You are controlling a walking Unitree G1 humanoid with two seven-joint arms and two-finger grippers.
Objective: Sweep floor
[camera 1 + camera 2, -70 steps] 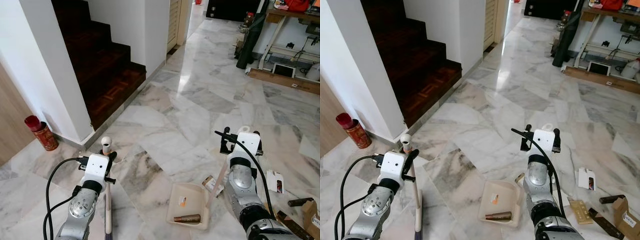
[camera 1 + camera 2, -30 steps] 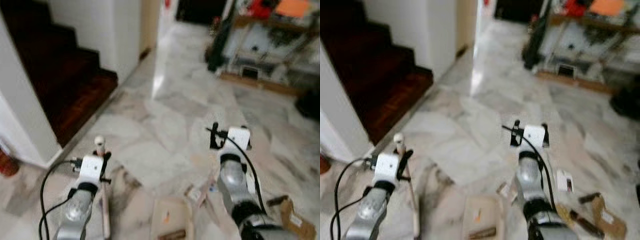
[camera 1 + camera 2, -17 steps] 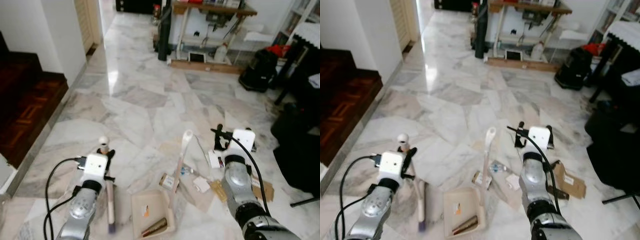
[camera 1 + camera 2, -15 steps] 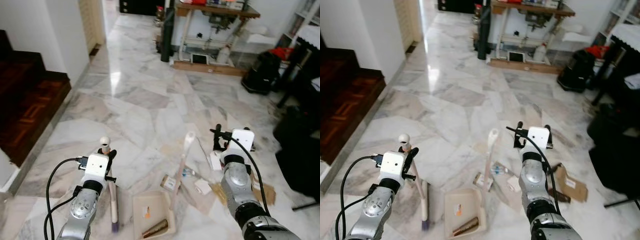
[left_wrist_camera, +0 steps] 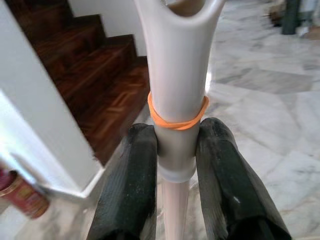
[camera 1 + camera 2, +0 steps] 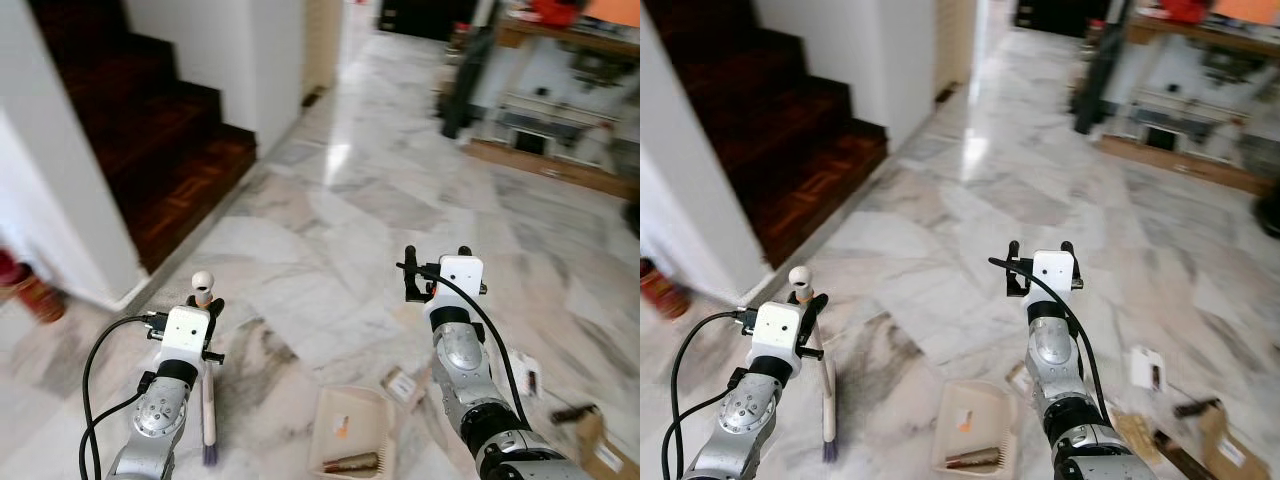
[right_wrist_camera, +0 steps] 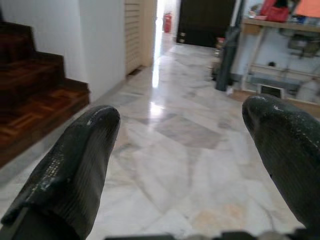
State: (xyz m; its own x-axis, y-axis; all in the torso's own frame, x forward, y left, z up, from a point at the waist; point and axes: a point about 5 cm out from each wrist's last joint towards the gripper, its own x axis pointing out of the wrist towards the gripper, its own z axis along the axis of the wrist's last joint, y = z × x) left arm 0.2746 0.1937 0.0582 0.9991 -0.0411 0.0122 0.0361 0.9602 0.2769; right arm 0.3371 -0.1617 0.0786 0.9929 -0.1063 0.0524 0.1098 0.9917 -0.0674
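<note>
Broom (image 5: 177,100): 1, handle clamped by left gripper (image 5: 176,170) | dustpan (image 6: 975,425): 1, holding 1 brown cylinder (image 6: 968,459), 1 orange scrap (image 6: 963,422) | right gripper (image 7: 185,160): fingers apart, empty

Far desk (image 6: 560,150) blurred (perhaps shelving), items unreadable.

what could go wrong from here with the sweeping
The right gripper is open and holds nothing, so the dustpan on the floor could slide when debris is pushed at it. The left gripper pinches the broom handle near its top end, so the bristles may swing wide. The views are blurred, so the cardboard scraps could be missed.
</note>
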